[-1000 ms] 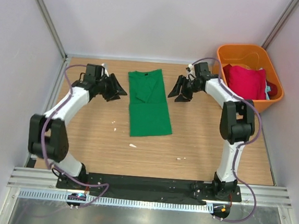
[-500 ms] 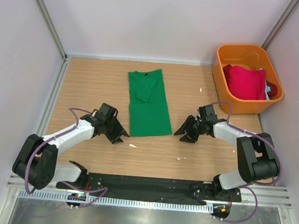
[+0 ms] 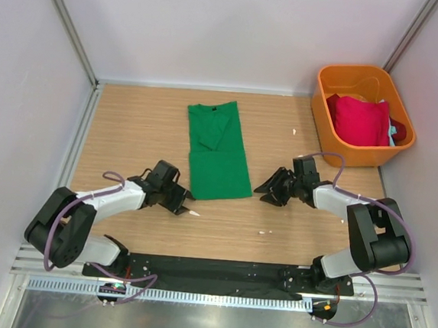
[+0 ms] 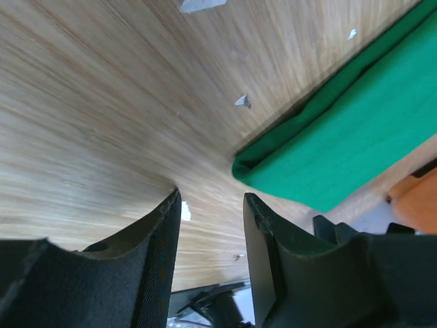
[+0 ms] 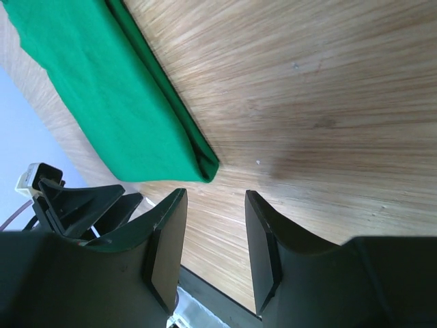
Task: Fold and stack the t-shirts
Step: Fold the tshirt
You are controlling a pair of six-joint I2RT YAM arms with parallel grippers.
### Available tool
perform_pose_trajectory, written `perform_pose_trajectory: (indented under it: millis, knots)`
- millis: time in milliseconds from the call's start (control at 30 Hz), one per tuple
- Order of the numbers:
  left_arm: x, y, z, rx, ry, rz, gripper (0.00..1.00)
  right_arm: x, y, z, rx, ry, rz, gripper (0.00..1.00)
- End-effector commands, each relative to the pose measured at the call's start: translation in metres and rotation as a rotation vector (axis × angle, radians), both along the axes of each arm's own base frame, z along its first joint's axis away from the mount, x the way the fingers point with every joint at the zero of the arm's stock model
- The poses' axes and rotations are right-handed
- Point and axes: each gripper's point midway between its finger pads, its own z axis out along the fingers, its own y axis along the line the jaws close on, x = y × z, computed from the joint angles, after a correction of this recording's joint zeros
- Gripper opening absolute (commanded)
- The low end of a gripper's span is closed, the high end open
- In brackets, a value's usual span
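On the counter (image 3: pixel 130 125), the folded green t-shirt (image 3: pixel 218 156) lies flat; the left claw (image 3: pixel 183 201) and right claw (image 3: pixel 261 195) flank its near corners, both spread, empty.

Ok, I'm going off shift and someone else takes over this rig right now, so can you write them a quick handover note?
Left pincer: open, empty, low over the table just short of the green shirt's near left corner.
Right pincer: open, empty, just short of the near right corner.
Green shirt: flat mid-table, folded into a long narrow strip.
Red shirt and a bit of teal cloth: in the orange bin, far right.
Done: the green shirt's lengthwise fold.
Left: probably fold it across, then fold what is in the bin and stack.
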Motion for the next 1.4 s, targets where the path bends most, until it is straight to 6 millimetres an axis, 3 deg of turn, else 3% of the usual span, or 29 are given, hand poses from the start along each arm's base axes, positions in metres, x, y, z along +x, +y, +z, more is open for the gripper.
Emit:
perform_pose_trajectory:
  millis: [0,167,367,967,1367]
  knots:
    - [0.013,0.009,-0.011,0.017,-0.019,0.128,0.43,0.010,0.005,0.009,0.019,-0.069,-0.005,0.45]
    - [0.014,0.005,-0.023,-0.002,-0.004,0.145,0.43,0.005,0.011,0.001,0.027,-0.055,0.023,0.45]
    - [0.005,0.015,-0.035,-0.007,0.016,0.213,0.38,0.001,0.014,-0.004,0.027,-0.045,0.035,0.45]
    - [-0.005,0.037,-0.050,0.036,0.007,0.308,0.34,-0.003,0.019,-0.027,0.082,0.029,-0.062,0.48]
    - [0.000,0.032,-0.055,0.036,0.007,0.284,0.24,-0.003,0.011,-0.042,0.025,0.052,-0.082,0.46]
